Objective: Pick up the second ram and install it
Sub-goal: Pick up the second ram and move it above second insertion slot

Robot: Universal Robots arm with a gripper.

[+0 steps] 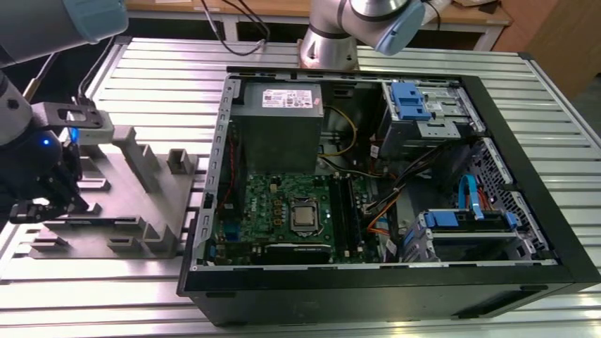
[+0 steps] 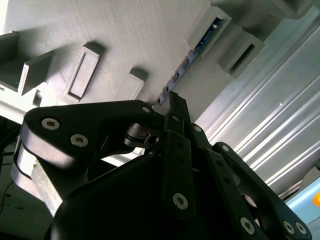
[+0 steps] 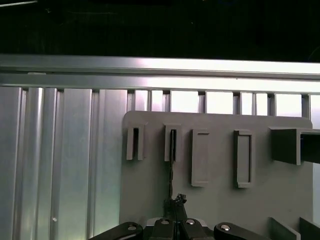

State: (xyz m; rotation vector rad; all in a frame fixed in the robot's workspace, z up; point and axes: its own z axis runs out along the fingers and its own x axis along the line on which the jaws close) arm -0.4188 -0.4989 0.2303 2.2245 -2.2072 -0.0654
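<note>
Near end of memory stick (image 2: pixel 200 45) hidden behind gripper (image 2: pixel 169 100), arm (image 1: pixel 19 141) at nine o'clock cut by exterior view's edge

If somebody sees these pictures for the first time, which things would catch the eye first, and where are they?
The open computer case with its green motherboard takes the middle of the exterior view. In the second wrist view, the black gripper is shut on the second ram, which stands on edge in a slot of the grey fixture plate. This plate lies at the exterior view's left.
</note>
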